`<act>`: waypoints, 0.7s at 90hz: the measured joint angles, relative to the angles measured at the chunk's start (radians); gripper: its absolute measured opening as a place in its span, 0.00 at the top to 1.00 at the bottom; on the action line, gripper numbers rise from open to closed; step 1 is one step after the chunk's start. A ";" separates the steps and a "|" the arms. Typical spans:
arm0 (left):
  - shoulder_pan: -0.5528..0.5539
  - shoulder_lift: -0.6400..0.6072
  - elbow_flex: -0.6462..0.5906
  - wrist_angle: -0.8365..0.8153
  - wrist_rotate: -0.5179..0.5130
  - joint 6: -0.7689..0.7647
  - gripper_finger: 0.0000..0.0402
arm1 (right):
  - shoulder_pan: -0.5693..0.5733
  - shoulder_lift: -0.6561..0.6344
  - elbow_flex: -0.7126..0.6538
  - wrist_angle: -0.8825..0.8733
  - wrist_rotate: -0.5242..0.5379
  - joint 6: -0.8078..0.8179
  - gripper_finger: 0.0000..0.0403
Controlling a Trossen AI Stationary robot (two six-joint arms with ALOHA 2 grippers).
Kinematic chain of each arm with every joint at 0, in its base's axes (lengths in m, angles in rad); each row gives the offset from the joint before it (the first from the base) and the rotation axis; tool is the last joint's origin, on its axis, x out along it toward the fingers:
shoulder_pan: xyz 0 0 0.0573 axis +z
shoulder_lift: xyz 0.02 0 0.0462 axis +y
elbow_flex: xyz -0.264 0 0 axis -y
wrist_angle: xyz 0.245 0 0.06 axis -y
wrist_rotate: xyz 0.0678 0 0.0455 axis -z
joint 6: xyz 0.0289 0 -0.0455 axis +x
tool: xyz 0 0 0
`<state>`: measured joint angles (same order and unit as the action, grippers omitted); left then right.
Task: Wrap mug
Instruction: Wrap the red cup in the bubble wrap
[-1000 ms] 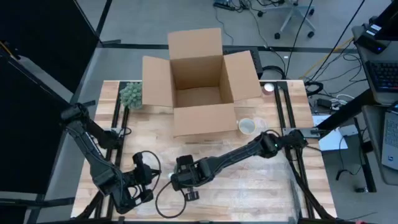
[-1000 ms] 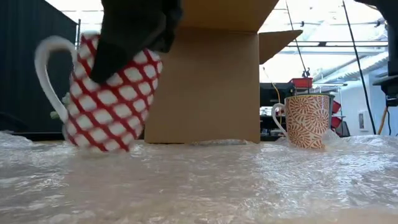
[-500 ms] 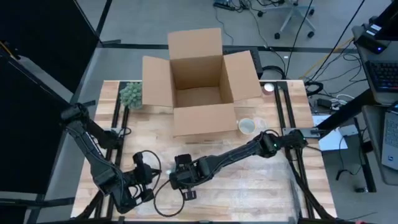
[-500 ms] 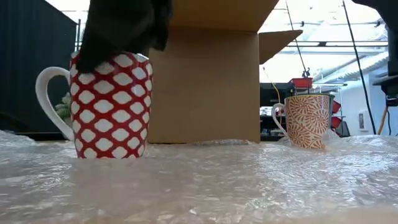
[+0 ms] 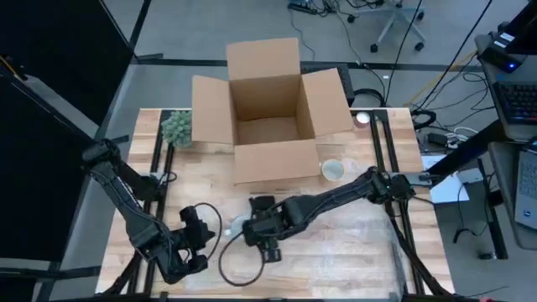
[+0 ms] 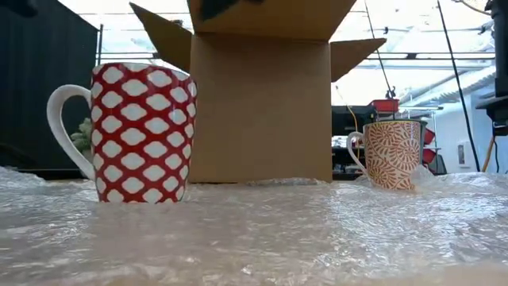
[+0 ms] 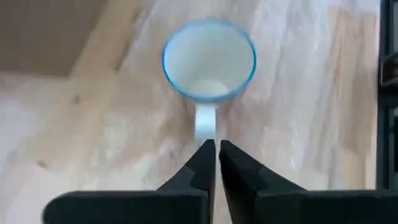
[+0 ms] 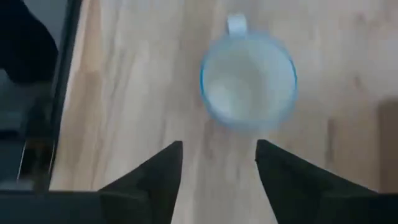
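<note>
One red-and-white mug [image 6: 139, 133] stands upright on bubble wrap [image 6: 262, 230], at 6 o'clock of the box [image 6: 262, 103]. Rigid, slippery, breakable; grasp its rim. Right gripper [image 8: 217, 171] open, empty; left gripper [image 7: 216, 163] closed, empty.

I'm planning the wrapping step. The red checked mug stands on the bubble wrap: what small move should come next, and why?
Probably lower the open right gripper to an edge of the bubble wrap and pinch it for folding. The red mug stands upright on the wrap, free of both grippers, and the left gripper is shut, pointing at its handle.
</note>
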<state>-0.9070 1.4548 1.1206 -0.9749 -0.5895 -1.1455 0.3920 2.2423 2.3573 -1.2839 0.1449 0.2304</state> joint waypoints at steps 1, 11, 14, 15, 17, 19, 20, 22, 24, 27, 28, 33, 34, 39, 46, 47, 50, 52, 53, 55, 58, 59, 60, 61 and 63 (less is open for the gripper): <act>-0.001 0.000 0.000 -0.004 0.008 -0.004 0.92 | 0.004 -0.003 0.000 -0.009 0.008 0.002 0.53; -0.033 0.000 -0.003 -0.062 0.065 -0.092 0.82 | 0.043 -0.018 0.000 -0.081 0.083 0.028 0.53; -0.046 0.000 -0.008 -0.080 0.085 -0.122 0.79 | 0.055 -0.018 0.000 -0.097 0.099 0.038 0.53; -0.051 0.000 -0.010 -0.083 0.092 -0.131 0.78 | 0.059 -0.017 0.000 -0.102 0.104 0.042 0.53; -0.060 0.000 -0.014 -0.092 0.104 -0.152 0.76 | 0.066 -0.017 -0.004 -0.107 0.113 0.048 0.53; -0.070 0.000 -0.019 -0.099 0.116 -0.172 0.73 | 0.072 -0.017 -0.014 -0.107 0.118 0.053 0.53; -0.075 0.000 -0.022 -0.102 0.124 -0.184 0.72 | 0.075 -0.017 -0.019 -0.105 0.121 0.055 0.53; -0.087 0.000 -0.027 -0.109 0.139 -0.209 0.70 | 0.081 -0.018 -0.033 -0.101 0.124 0.059 0.53; -0.099 0.000 -0.033 -0.112 0.155 -0.232 0.68 | 0.087 -0.018 -0.047 -0.101 0.126 0.063 0.53; -0.118 0.000 -0.043 -0.117 0.182 -0.260 0.65 | 0.094 -0.017 -0.067 -0.103 0.131 0.074 0.53; -0.124 0.000 -0.046 -0.119 0.190 -0.269 0.64 | 0.096 -0.016 -0.073 -0.105 0.135 0.079 0.53; -0.157 0.000 -0.058 -0.122 0.233 -0.319 0.60 | 0.105 -0.015 -0.111 -0.119 0.158 0.103 0.53; -0.163 0.000 -0.060 -0.121 0.241 -0.330 0.59 | 0.107 -0.015 -0.119 -0.122 0.160 0.108 0.53; -0.197 0.000 -0.076 -0.118 0.282 -0.389 0.57 | 0.112 -0.015 -0.163 -0.134 0.165 0.136 0.53; -0.240 0.000 -0.104 -0.116 0.337 -0.476 0.55 | 0.117 -0.015 -0.227 -0.132 0.168 0.173 0.53; -0.246 0.000 -0.107 -0.115 0.346 -0.487 0.55 | 0.117 -0.015 -0.236 -0.132 0.168 0.178 0.53; -0.263 0.000 -0.121 -0.106 0.368 -0.520 0.55 | 0.118 -0.015 -0.262 -0.128 0.168 0.191 0.53; -0.276 0.000 -0.130 -0.100 0.382 -0.539 0.55 | 0.118 -0.015 -0.283 -0.123 0.168 0.200 0.53; -0.282 0.001 -0.135 -0.097 0.388 -0.551 0.55 | 0.119 -0.015 -0.293 -0.121 0.168 0.205 0.53; -0.293 0.002 -0.146 -0.090 0.400 -0.569 0.55 | 0.120 -0.015 -0.312 -0.118 0.168 0.213 0.53; -0.308 0.003 -0.162 -0.072 0.411 -0.595 0.55 | 0.125 -0.015 -0.344 -0.121 0.168 0.231 0.53; -0.312 0.003 -0.168 -0.062 0.411 -0.601 0.55 | 0.126 -0.015 -0.353 -0.123 0.168 0.236 0.53; -0.317 0.003 -0.175 -0.050 0.411 -0.607 0.55 | 0.128 -0.016 -0.363 -0.126 0.168 0.242 0.53; -0.322 0.003 -0.183 -0.036 0.412 -0.612 0.55 | 0.130 -0.016 -0.374 -0.127 0.168 0.247 0.53; -0.330 0.003 -0.199 -0.007 0.413 -0.624 0.55 | 0.135 -0.020 -0.398 -0.124 0.169 0.257 0.54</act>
<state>-1.2370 1.4578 0.9216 -0.9818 -0.1765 -1.7693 0.5270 2.2223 1.9598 -1.4078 0.3138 0.4873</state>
